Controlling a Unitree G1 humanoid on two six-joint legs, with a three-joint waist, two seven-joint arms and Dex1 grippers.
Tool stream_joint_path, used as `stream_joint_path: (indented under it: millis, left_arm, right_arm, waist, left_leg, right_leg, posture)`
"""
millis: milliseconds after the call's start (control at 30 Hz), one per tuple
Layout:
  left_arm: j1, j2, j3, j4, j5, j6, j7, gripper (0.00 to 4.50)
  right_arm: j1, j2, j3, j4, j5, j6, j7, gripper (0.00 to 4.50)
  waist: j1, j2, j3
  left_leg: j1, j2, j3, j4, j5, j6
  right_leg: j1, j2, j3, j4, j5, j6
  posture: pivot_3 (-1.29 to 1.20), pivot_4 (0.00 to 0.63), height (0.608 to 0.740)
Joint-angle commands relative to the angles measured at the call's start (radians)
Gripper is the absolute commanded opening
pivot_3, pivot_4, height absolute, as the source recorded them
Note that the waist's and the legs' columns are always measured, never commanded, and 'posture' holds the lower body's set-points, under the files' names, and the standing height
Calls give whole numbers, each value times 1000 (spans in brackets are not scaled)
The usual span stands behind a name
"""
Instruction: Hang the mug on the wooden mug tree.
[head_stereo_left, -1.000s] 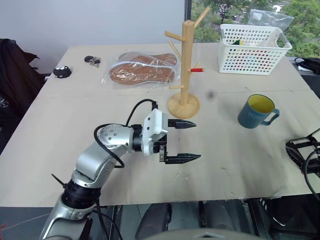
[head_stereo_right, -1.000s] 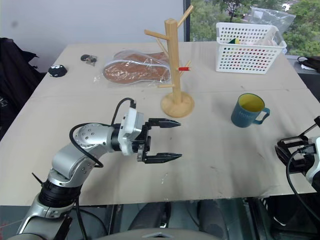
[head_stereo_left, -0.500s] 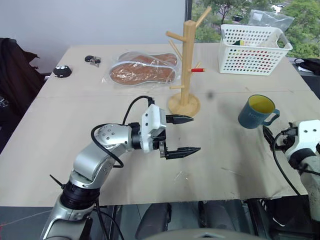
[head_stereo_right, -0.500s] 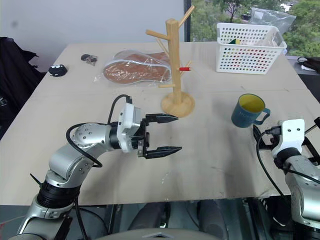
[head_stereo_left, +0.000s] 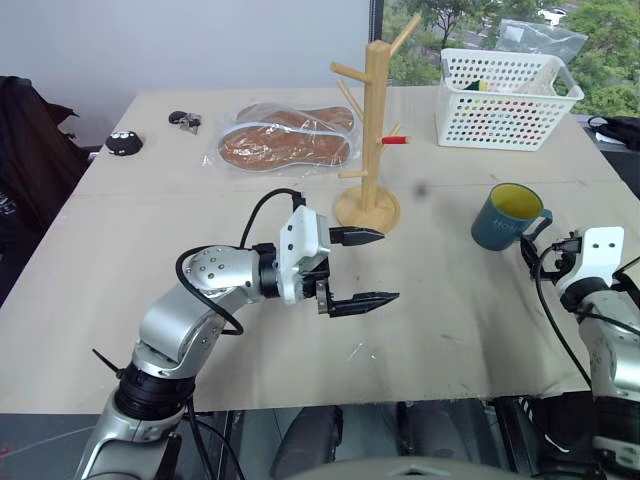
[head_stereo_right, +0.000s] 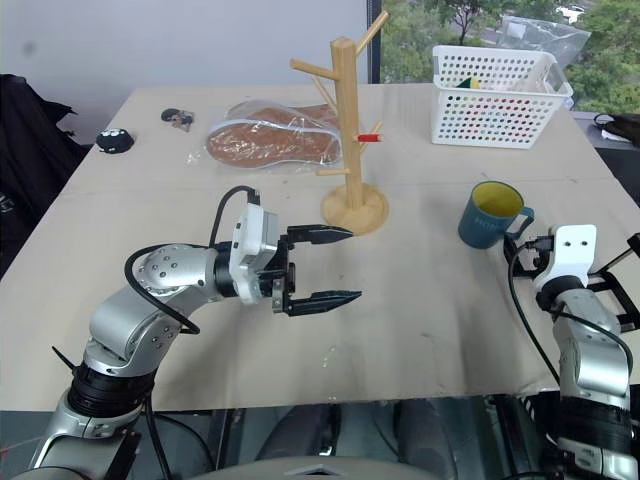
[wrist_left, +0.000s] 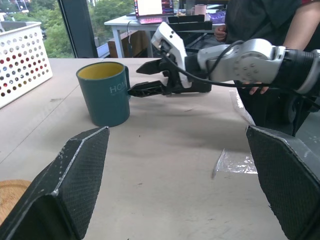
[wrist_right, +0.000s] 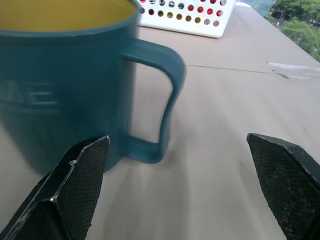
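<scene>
The teal mug (head_stereo_left: 503, 216) with a yellow inside stands upright on the table, right of centre, its loop handle (wrist_right: 165, 95) turned toward my right gripper. My right gripper (head_stereo_left: 533, 252) is open and level just in front of the handle, one finger close to the mug's side (wrist_left: 131, 91); I cannot tell if it touches. The wooden mug tree (head_stereo_left: 373, 120) stands on its round base (head_stereo_left: 367, 211) at mid-table, one peg red-tipped. My left gripper (head_stereo_left: 386, 267) hovers open and empty just in front of the tree's base, pointing toward the mug.
A white perforated basket (head_stereo_left: 508, 85) stands at the back right. Bagged shoe insoles (head_stereo_left: 285, 140), keys (head_stereo_left: 184, 121) and a small black object (head_stereo_left: 124, 143) lie at the back left. A plastic scrap (wrist_left: 220, 162) lies near the front edge. A person (wrist_left: 260, 15) stands beyond the table.
My right arm has come in from the right edge and moved forward up to the mug's handle. The mug looks shifted slightly left. The left gripper has stayed in place.
</scene>
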Motion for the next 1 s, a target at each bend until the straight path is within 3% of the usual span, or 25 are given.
stream_joint_path:
  millis: [33,300,400,600,667,867,1000]
  left_arm:
    - [-13,3,15,-30,-12,-8,2,4500]
    - [2,3,12,-40,-5,-16,7,4500]
    - [9,4,13,-45,-5,-18,9,4500]
    - [43,0,5,-83,3,-23,30,4500]
    - [51,-2,6,-85,6,-27,37,4500]
    - [93,-65,31,-73,-14,-39,113,4500]
    - [147,-138,61,-43,25,-104,197,4500]
  right_arm:
    - [-67,-40,-19,116,-5,-107,33,4467]
    - [-167,-72,-13,317,24,-221,137,4467]
    - [-199,-79,-2,375,33,-241,188,3584]
    - [-237,-86,11,448,28,-284,237,524]
    - [-239,-88,16,451,25,-292,244,39]
    - [-221,-127,67,302,39,-212,328,39]
    - [-264,-258,171,107,19,25,417,39]
  waist:
    - [-1,0,0]
    - [-2,0,0]
    - [-3,0,0]
    - [-3,1,0]
    - [-1,1,0]
    - [-2,1,1]
    - [-1,3,2]
  left_leg:
    - [0,0,0,0,0,0]
    - [0,0,0,0,0,0]
    - [0,0,1,0,0,0]
    - [0,1,1,0,0,0]
    - [0,1,0,0,0,0]
    - [0,1,1,0,0,0]
    - [-1,1,1,0,0,0]
  right_leg:
    - [0,0,0,0,0,0]
    - [0,0,0,0,0,0]
    - [0,0,1,0,0,0]
    - [0,0,1,0,0,0]
    - [0,0,1,0,0,0]
    - [0,0,1,0,0,0]
    - [-2,-1,2,0,0,0]
  posture:
    - [0,150,740]
    - [0,150,740]
    - [0,150,740]
    - [0,150,740]
    - [0,150,740]
    - [0,150,740]
    - [0,150,740]
